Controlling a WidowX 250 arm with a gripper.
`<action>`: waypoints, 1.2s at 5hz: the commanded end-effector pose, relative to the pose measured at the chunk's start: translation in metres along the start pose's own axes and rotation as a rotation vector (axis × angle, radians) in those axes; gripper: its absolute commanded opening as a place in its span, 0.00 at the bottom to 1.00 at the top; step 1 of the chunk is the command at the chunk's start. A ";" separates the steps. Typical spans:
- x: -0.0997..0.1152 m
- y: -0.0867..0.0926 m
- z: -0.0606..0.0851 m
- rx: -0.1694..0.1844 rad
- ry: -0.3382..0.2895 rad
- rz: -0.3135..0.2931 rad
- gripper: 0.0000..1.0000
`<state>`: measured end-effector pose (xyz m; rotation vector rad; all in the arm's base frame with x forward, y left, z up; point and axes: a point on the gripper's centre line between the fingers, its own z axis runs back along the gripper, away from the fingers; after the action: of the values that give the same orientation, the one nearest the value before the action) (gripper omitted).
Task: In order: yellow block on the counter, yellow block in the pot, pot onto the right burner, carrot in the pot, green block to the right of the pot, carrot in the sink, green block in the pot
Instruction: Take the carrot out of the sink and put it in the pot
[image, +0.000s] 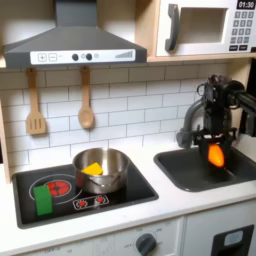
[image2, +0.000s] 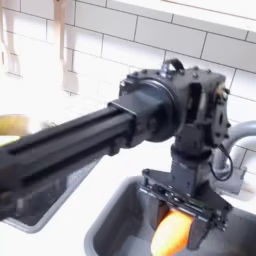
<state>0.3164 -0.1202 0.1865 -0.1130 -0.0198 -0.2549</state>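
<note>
- The table (image: 185, 205), the off-white top of a toy kitchen, carries a black stovetop (image: 85, 195) on the first exterior view's left and the dark sink (image: 190, 172) on the first exterior view's right.
- The steel pot (image: 102, 170) sits on the stovetop's right burner with the yellow block (image: 92, 168) inside, so the step in hand appears to be the carrot's transfer from sink to pot.
- The green block (image: 43, 198) stands on the left burner, just beside the pot.
- The claw (image2: 182, 212) hangs above the basin, clenched on the carrot (image2: 172, 236), which points down between its fingers, clear of the sink floor.
- Next, judging by the layout, comes a lift over the sink rim and a carry across to the pot's mouth.
</note>
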 end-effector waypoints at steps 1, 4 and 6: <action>-0.013 0.026 0.032 0.038 -0.069 0.054 0.00; -0.019 0.074 0.047 0.152 -0.110 0.145 0.00; -0.019 0.113 0.062 0.226 -0.142 0.214 0.00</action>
<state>0.3240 -0.0024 0.2357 0.0890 -0.1765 -0.0334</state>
